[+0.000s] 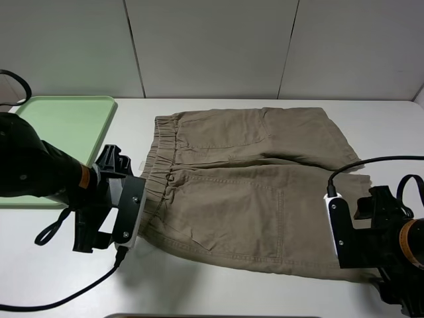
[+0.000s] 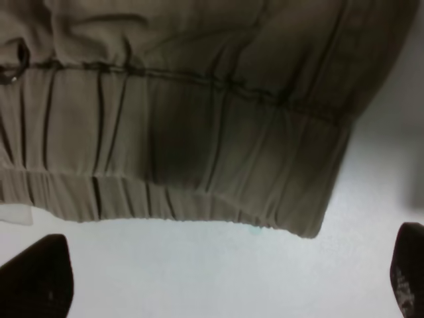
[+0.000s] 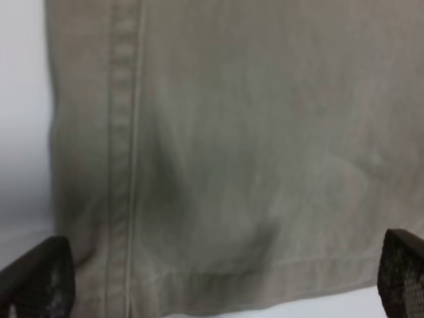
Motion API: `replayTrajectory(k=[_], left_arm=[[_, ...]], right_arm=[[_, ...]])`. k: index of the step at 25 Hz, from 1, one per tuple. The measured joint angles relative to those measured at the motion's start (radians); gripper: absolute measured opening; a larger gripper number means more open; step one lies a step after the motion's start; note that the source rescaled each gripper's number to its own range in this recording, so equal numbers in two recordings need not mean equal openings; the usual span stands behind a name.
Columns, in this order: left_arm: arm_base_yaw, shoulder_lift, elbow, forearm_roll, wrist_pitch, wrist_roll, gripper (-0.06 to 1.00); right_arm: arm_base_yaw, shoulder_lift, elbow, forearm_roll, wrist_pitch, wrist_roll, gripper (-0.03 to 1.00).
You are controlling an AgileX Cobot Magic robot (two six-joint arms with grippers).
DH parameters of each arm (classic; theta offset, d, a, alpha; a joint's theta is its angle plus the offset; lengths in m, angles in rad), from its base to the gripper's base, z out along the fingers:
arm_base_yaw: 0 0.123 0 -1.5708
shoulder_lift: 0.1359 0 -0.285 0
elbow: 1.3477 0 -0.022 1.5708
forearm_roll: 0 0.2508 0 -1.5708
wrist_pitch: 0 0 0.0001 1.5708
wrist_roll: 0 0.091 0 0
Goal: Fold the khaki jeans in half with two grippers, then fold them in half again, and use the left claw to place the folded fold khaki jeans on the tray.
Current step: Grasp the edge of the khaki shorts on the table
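Note:
The khaki jeans (image 1: 245,185) lie spread flat on the white table, gathered waistband (image 2: 165,152) to the left and leg hems (image 3: 252,278) to the right. My left claw (image 1: 106,202) hovers just off the near end of the waistband, jaws wide open; in the left wrist view the left claw (image 2: 222,285) has only bare table between its dark fingertips (image 2: 36,278). My right gripper (image 1: 374,248) is at the near right hem corner, also wide open; in the right wrist view the right gripper (image 3: 218,288) has the hem running between its fingertips (image 3: 40,278). The pale-green tray (image 1: 66,126) sits at the far left.
Grey wall panels stand behind the table. Black cables loop from both arms, one trailing along the table's front left (image 1: 66,298). The left arm's body covers the near part of the tray.

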Motion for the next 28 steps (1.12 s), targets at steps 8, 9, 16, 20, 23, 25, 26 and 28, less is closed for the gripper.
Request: replayTrajectory(k=[8,9,16,20,23,25,26,28], left_arm=[[0.0,0.001,0.0,0.0,-0.003,0.044,0.96],[0.0,0.006,0.0,0.0,-0.004,0.051,0.96],[0.0,0.086,0.0,0.0,-0.034,0.101,0.96],[0.0,0.11,-0.001,0.0,-0.067,0.103,0.96],[0.0,0.117,-0.001,0.0,-0.088,0.104,0.96],[0.0,0.12,-0.002,0.0,-0.098,0.104,0.96],[0.0,0.121,-0.002,0.0,-0.103,0.104,0.95],[0.0,0.122,-0.002,0.0,-0.111,0.104,0.93]], right_arm=[[0.0,0.04,0.0,0.012,-0.043,0.001,1.0],[0.0,0.044,0.0,0.012,-0.045,0.001,1.0],[0.0,0.058,0.0,0.012,-0.046,0.001,1.0],[0.0,0.112,0.0,-0.01,-0.039,0.002,1.0],[0.0,0.136,-0.002,-0.033,-0.039,0.003,1.0],[0.0,0.148,-0.005,-0.041,-0.039,0.003,0.99],[0.0,0.154,-0.009,-0.042,-0.038,0.003,0.98],[0.0,0.16,-0.01,-0.046,-0.036,0.002,0.94]])
